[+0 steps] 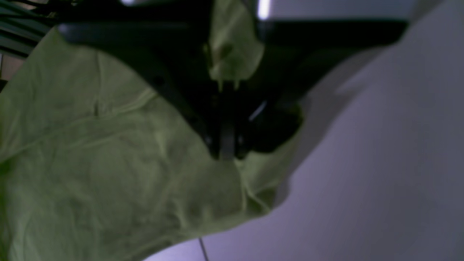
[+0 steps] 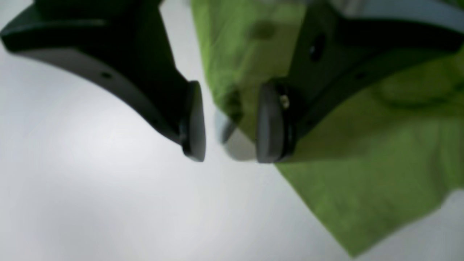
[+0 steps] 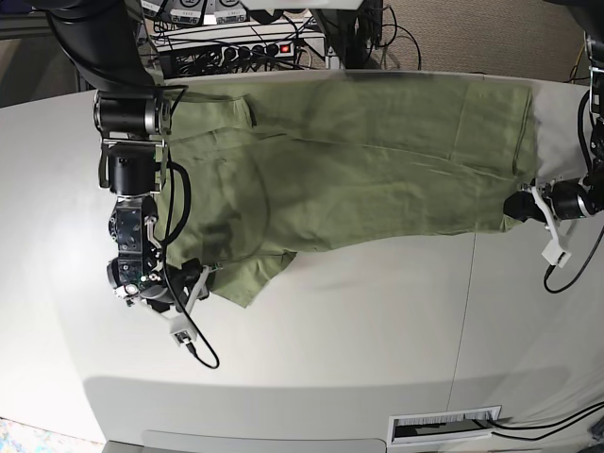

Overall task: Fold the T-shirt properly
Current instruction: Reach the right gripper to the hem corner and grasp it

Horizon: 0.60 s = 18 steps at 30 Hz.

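Base view shows the T-shirt (image 3: 359, 160) spread across the table (image 3: 359, 340), left gripper (image 3: 522, 204) pinching 1 corner, right gripper (image 3: 193, 280) spread, seemingly empty, so lifting now could skew the fold.

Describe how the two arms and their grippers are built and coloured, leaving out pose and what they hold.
Both arms are black, made of chunky cylindrical segments with loose black cables alongside. The right gripper has curved black fingers ending in flat grey oval pads. The left gripper is black too, blurred up close. In the base view each wrist carries a white bracket with a cable running off it.
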Each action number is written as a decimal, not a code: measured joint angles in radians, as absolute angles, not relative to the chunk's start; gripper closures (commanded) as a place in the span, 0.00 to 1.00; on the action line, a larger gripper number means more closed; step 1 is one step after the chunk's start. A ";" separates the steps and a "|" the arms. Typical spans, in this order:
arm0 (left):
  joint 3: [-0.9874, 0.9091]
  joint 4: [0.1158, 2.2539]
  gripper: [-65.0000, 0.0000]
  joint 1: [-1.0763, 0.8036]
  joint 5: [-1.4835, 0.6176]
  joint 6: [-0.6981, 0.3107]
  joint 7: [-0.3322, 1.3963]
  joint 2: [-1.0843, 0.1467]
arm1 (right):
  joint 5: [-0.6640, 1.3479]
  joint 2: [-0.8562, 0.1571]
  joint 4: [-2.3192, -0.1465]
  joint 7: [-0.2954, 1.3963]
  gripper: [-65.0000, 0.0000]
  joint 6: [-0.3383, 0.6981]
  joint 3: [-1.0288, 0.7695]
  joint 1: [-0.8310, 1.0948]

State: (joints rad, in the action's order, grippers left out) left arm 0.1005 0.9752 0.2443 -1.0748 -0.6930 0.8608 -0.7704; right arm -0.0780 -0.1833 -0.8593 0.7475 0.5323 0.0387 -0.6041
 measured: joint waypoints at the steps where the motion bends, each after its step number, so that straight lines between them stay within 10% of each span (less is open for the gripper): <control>1: 0.101 0.975 1.00 0.244 -1.074 -0.693 0.861 -0.770 | -0.078 -0.183 -0.850 0.748 0.62 0.533 0.039 -0.604; 18: 0.101 0.975 1.00 0.244 -1.075 -0.693 0.861 -0.770 | 0.103 -0.190 -0.794 0.920 0.71 0.519 0.035 -0.618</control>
